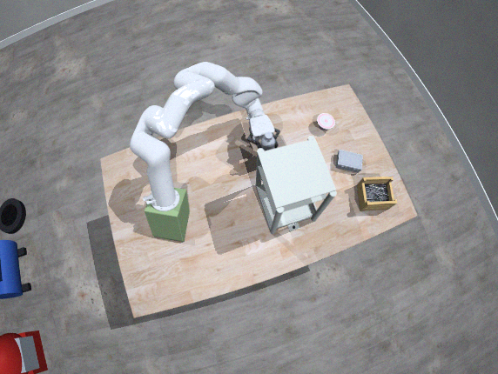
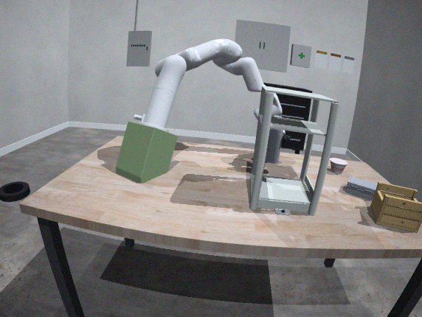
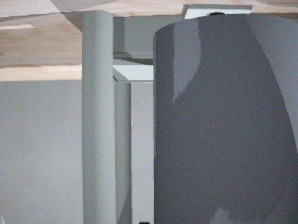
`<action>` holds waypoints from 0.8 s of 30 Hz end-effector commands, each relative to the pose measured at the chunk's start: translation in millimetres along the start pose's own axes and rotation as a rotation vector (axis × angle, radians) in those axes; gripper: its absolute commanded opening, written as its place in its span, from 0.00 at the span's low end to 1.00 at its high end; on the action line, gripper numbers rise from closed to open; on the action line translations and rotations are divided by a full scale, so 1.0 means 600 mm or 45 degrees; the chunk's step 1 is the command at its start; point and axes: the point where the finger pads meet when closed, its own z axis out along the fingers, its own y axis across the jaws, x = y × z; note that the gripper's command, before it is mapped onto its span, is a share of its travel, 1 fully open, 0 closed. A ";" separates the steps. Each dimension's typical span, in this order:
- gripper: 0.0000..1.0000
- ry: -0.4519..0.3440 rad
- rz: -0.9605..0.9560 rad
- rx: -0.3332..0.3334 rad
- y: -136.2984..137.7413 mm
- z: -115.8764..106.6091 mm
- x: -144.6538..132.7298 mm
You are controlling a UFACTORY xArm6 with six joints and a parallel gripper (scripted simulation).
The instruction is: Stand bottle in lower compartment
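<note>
Carrying the bottle (image 3: 225, 125) round the shelving unit (image 2: 263, 147) calls for keeping it clear of the rear corner post (image 3: 98, 125), which stands just beside it in the wrist view, and for holding it level until it faces an open side of the lower compartment. The pincer (image 1: 261, 140), clamped on the grey bottle, hangs at the unit's back edge above the desk (image 2: 111, 206). Gripped this way, the bottle fills the right of the wrist view, close to the camera; its cap cannot be made out.
</note>
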 end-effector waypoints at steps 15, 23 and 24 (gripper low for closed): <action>0.00 0.002 0.004 -0.001 0.002 0.034 -0.002; 0.00 0.002 0.004 -0.001 0.010 0.034 -0.002; 0.00 0.002 0.004 -0.001 0.014 0.034 -0.002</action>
